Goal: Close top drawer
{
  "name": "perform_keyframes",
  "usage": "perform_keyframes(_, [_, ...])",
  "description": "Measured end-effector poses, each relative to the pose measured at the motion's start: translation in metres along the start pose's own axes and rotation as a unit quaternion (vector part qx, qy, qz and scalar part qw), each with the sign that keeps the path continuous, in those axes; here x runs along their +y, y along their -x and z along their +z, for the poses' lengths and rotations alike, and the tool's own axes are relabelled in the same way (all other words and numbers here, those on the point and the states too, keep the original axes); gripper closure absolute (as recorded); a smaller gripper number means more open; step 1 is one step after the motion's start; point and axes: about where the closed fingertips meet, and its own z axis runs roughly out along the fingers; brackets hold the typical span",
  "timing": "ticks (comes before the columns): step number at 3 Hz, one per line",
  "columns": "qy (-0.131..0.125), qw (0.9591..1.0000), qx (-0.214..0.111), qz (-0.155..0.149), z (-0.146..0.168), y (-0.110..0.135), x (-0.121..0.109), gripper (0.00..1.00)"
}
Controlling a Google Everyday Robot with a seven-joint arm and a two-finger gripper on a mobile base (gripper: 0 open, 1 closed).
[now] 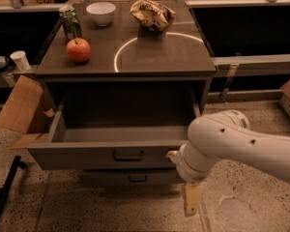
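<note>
The top drawer [87, 154] is a wide grey drawer with a small black handle [128, 155] at its centre. It stands partly pulled out of the grey cabinet [159, 57], and its inside looks empty. My gripper [182, 178] is at the end of the white arm [241, 144], against the right end of the drawer's front, to the right of the handle. A lower drawer [135, 178] with a similar black handle shows just beneath it.
On the cabinet top are a red apple [78, 49], a green can [69, 21], a white bowl [100, 12] and a crumpled snack bag [152, 14]. A cardboard box [20, 105] and a paper cup [20, 60] are to the left. A black pole [5, 192] stands at the lower left.
</note>
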Motion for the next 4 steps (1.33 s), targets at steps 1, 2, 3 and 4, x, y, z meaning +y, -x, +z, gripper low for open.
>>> perform_keyframes(1, [-0.002,1.0000,-0.003,0.002,0.001,-0.003,-0.011,0.19])
perform_keyframes(2, [-0.018,0.9997,-0.014,0.011,0.005,-0.015,-0.057,0.50])
perform_keyframes(3, [-0.029,0.9992,-0.021,0.016,0.008,-0.022,-0.087,0.73])
perform_keyframes(4, [-0.038,0.9987,-0.024,0.024,0.010,-0.029,-0.109,0.96])
